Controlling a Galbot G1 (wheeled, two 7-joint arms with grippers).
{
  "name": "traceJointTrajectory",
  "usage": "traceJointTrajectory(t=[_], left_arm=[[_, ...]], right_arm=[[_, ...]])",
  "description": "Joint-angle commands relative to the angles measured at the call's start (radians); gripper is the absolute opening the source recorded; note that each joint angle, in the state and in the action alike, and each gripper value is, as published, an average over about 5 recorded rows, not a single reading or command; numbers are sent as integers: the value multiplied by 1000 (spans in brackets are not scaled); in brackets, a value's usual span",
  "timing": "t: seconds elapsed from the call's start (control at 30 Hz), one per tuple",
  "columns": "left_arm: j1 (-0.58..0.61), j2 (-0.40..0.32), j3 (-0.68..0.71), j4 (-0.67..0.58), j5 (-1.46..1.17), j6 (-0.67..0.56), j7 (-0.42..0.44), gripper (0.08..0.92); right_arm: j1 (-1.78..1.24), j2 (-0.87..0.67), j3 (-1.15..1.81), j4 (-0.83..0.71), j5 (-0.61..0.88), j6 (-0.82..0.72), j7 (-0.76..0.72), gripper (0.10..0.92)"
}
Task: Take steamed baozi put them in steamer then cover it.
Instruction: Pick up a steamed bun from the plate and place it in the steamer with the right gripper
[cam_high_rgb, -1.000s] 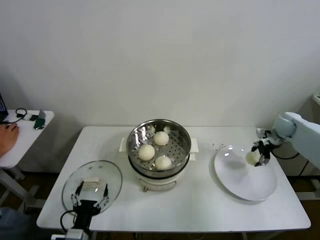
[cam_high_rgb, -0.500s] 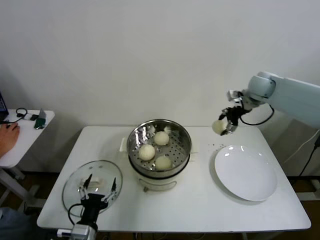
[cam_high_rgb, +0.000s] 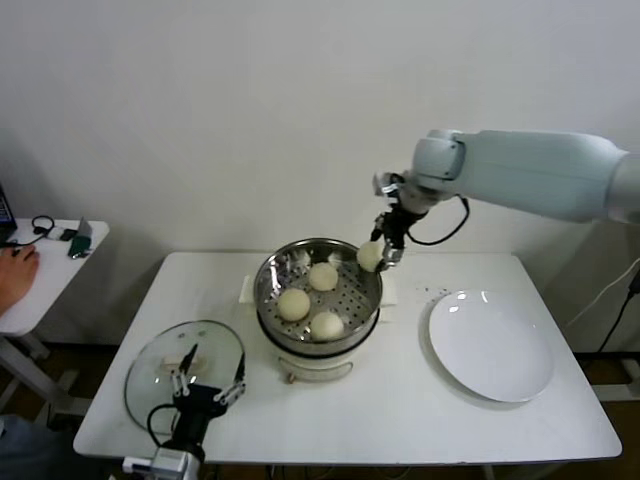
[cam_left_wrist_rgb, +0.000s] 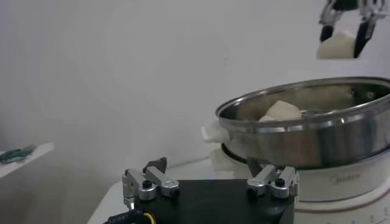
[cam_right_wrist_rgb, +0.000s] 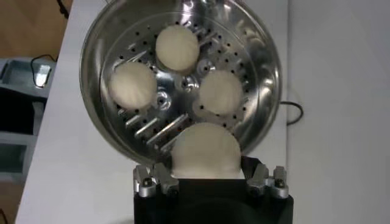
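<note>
1. The desk is where a miss would end: my right gripper hangs above the steamer at its 2 o'clock rim, so letting go here could bounce the bun off the steel edge.
2. Three buns lie on the steamer floor; only the 3 o'clock patch is free, and dropping short would stack one on another.
3. The lid lies at the steamer's 8 o'clock, my left gripper spread wide over it, grasping nothing.
4. The fourth bun is clenched in my right gripper; soft dough may stick to a pad and swing out.
</note>
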Motion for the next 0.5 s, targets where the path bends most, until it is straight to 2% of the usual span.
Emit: traceJointTrajectory(t=[0.03,0.5], left_arm=[[0,13,10,6,-10,-6,0,823],[-9,21,5,33,-39,-7,1,823]], right_arm=[[-47,174,-67,-42,89,-24,41,721],[-119,187,-81,-77,-5,-8,23,727]])
